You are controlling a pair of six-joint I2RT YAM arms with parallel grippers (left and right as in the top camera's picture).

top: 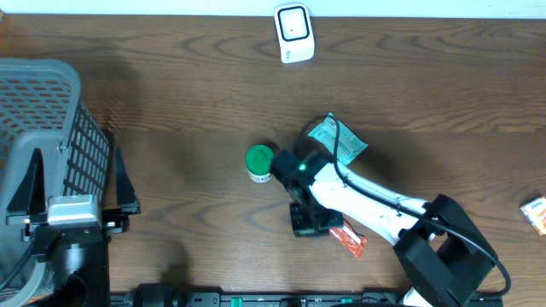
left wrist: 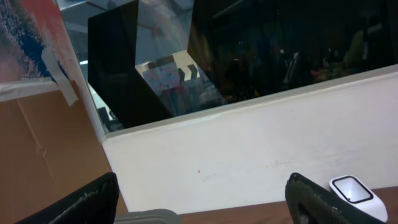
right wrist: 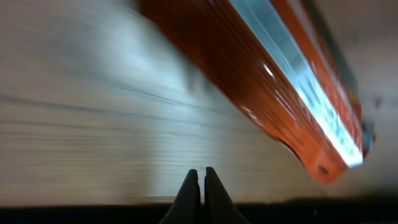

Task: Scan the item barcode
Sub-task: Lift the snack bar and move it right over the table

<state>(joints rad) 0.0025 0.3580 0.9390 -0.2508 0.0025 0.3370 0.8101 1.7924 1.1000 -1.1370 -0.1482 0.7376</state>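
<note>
My right gripper (top: 309, 228) (right wrist: 201, 172) is shut with nothing between its fingers, low over the wooden table. An orange packet (top: 351, 241) (right wrist: 280, 81) lies just to its right, apart from the fingertips. A teal packet (top: 338, 140) lies behind the right wrist, and a small container with a green lid (top: 259, 162) stands to its left. The white barcode scanner (top: 293, 32) (left wrist: 356, 193) stands at the table's far edge. My left gripper (top: 75, 175) (left wrist: 202, 182) is open and empty at the near left, by the basket.
A grey mesh basket (top: 34, 94) fills the left side of the table; its rim (left wrist: 146, 218) shows between my left fingers. Another small packet (top: 535, 213) lies at the right edge. A white wall runs behind the table.
</note>
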